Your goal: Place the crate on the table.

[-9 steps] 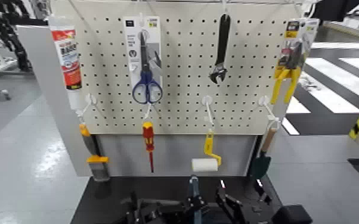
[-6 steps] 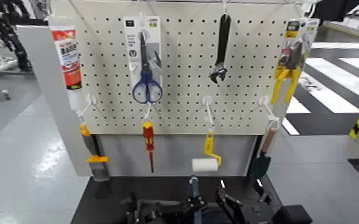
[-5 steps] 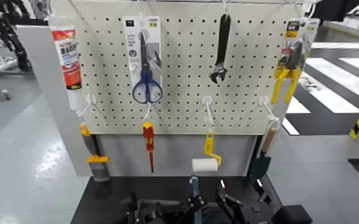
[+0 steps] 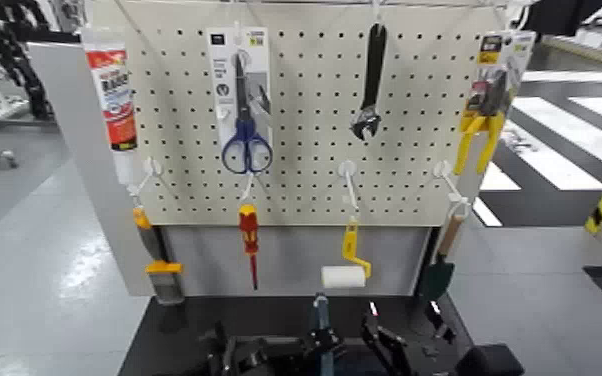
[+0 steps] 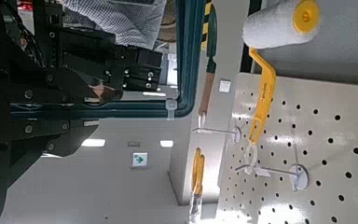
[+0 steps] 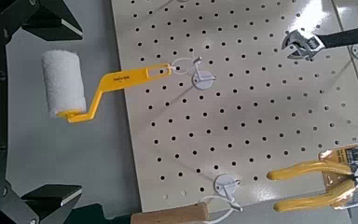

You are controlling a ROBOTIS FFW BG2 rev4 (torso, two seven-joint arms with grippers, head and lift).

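Pegboard [image 4: 295, 110] with hung tools fills the head view, above the black table [image 4: 175, 340]. At that view's bottom edge the crate [image 4: 265, 355], marked by its blue bar [image 4: 318, 318], sits low over the table between the left hand [image 4: 227, 355] and the right hand [image 4: 385, 345]; whether either hand is gripping cannot be told. The task looks nearly done, with touchdown and release apparently left.
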